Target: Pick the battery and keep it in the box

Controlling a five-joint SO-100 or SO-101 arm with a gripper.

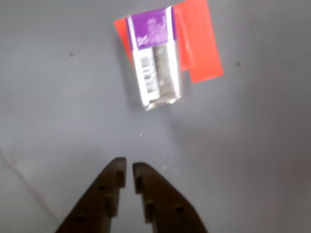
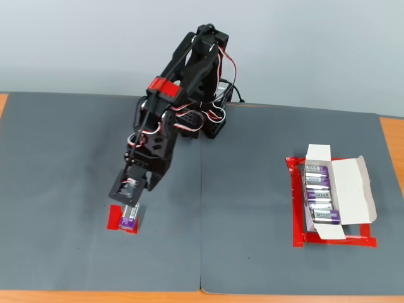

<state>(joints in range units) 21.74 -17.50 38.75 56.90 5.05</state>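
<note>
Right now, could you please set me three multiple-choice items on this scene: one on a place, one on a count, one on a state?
1. The loose purple-banded silver battery pack lies on:
A. a flat red tape patch
B. bare wood
C. the carton's lid flap

2. Packs visible in the open white cardboard box:
A. none
B. five
C. ten

3. The black two-finger gripper is:
A. clamped on the pack
B. almost closed, holding nothing
C. inside the box

Key: 1 A, red tape shows around the pack in the wrist view. 2 B, the fixed view shows five packs in a row. 3 B, the fingertips stand close together short of the pack.
</note>
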